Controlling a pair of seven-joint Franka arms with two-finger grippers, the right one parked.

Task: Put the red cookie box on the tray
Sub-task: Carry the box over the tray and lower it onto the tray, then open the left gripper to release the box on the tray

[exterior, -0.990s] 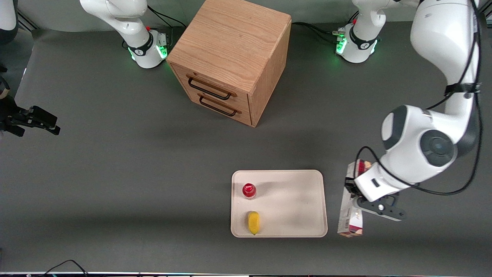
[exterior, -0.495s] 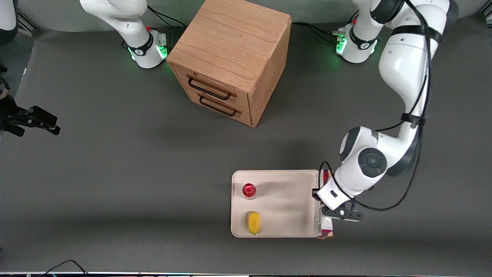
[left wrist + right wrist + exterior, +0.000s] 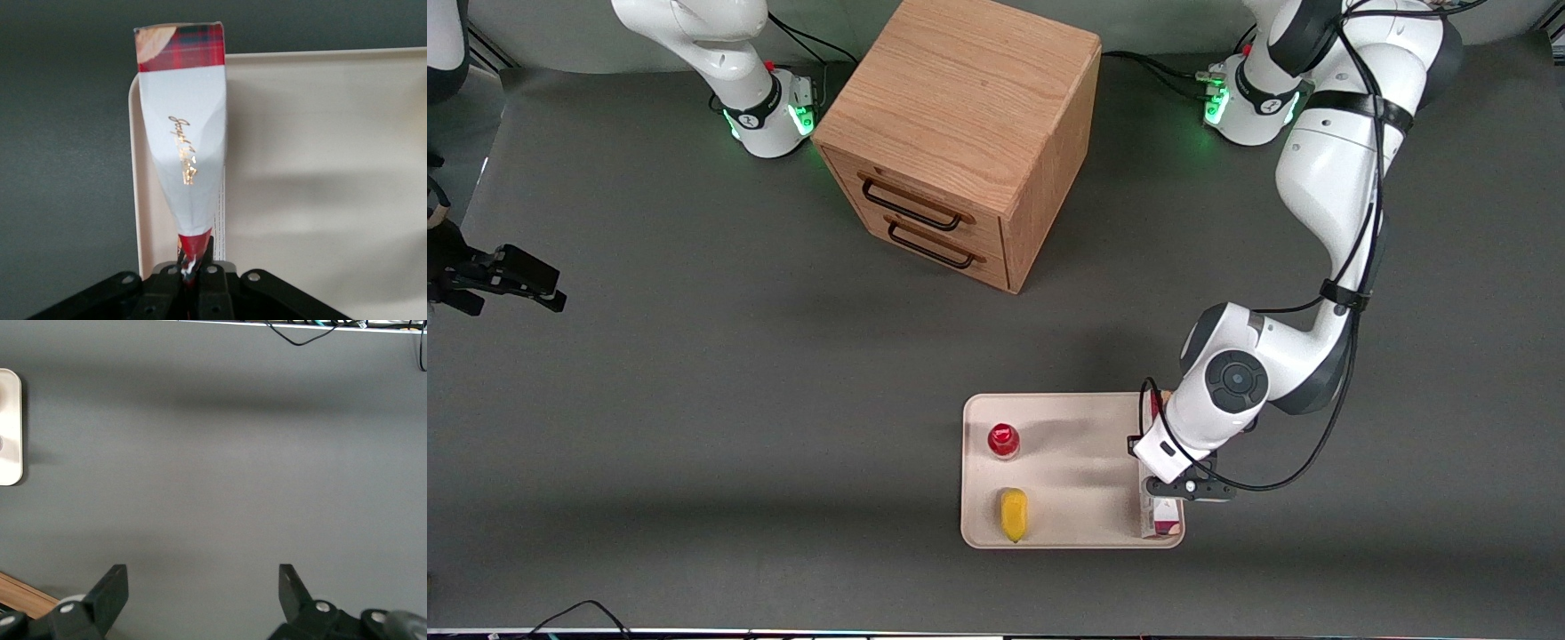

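Note:
The red cookie box is a long, narrow dark-red carton, held on its narrow edge along the rim of the cream-white tray at the tray's end toward the working arm. My left gripper is shut on the box near its middle, right above it. In the left wrist view the gripper pinches the box, whose white face and tartan end stretch away over the tray's rim. I cannot tell whether the box touches the tray.
A small red-capped bottle and a yellow object stand on the tray's end toward the parked arm. A wooden drawer cabinet stands farther from the front camera. The tray's edge shows in the right wrist view.
My left gripper carried the box sideways from the bare table beside the tray to over the tray's rim. The arm folded in closer to the tray.

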